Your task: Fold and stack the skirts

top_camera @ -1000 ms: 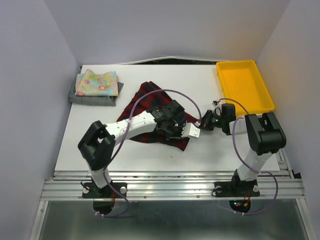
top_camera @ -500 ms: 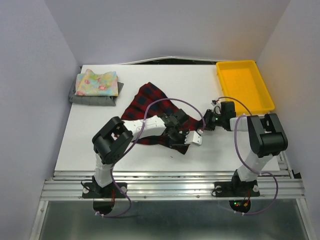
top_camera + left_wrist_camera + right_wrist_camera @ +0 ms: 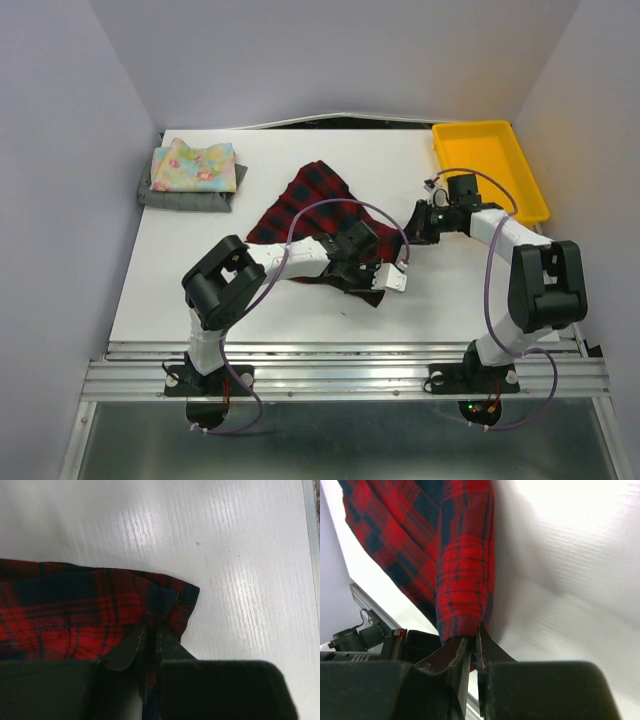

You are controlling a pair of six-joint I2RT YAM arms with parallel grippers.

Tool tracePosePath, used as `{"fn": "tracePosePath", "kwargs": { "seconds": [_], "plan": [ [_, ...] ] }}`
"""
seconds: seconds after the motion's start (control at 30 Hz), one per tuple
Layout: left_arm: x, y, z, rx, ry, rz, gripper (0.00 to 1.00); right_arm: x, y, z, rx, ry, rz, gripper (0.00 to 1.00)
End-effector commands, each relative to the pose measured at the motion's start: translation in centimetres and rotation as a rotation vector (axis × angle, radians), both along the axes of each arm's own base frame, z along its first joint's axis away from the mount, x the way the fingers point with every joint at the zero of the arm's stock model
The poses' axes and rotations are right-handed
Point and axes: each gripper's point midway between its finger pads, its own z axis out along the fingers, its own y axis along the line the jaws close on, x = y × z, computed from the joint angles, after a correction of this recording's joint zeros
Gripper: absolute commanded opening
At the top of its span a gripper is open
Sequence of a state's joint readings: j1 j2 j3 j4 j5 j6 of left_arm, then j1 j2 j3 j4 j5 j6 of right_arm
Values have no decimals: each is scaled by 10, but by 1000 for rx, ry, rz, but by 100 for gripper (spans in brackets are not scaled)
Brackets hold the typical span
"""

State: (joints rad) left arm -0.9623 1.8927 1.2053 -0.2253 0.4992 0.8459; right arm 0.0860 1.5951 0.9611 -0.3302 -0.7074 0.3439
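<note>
Pinched the plaid skirt [image 3: 300, 205], mid-table, with the near-closed left gripper [image 3: 150, 632] at a corner and right gripper [image 3: 472, 640] likewise at a fold, confirmed only at the wrists; saw floral skirt [image 3: 195, 167] atop grey skirt [image 3: 185, 200] only overhead.

Skirt stack [image 3: 195, 170] left, loose skirt [image 3: 300, 205] centre, tray [image 3: 487, 165] right.

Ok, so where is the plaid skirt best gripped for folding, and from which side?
At its right-hand hem, coming in low from the right. The plaid skirt lies spread out toward the left, so that hem is the thin free edge to pinch. The left gripper holds its near corner, the right gripper a point farther along; likely a sound hold.
</note>
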Motion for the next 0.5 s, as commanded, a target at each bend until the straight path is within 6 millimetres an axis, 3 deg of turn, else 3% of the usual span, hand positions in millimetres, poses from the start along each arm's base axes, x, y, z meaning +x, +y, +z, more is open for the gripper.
{"fn": "tracePosePath", "kwargs": {
  "seconds": [0.0, 0.13, 0.2, 0.27, 0.3, 0.47],
  "plan": [
    [-26, 57, -46, 245, 76, 0, 15, 37, -11, 27, -34, -74, -17, 12],
    [-26, 62, -47, 257, 64, -12, 15, 23, -41, -5, -253, 9, -3, 6],
    [-27, 62, -48, 260, 70, -10, 15, 8, -63, -22, -372, 54, 18, 7],
    [-26, 61, -46, 253, 71, -7, 15, -3, -72, -28, -434, 53, 102, 11],
    [-26, 61, -46, 253, 71, -8, 15, -17, -74, -31, -442, 101, 136, 12],
    [-22, 56, -43, 243, 69, -11, 16, -28, -80, -12, -481, 106, 216, 31]
  ]
}}
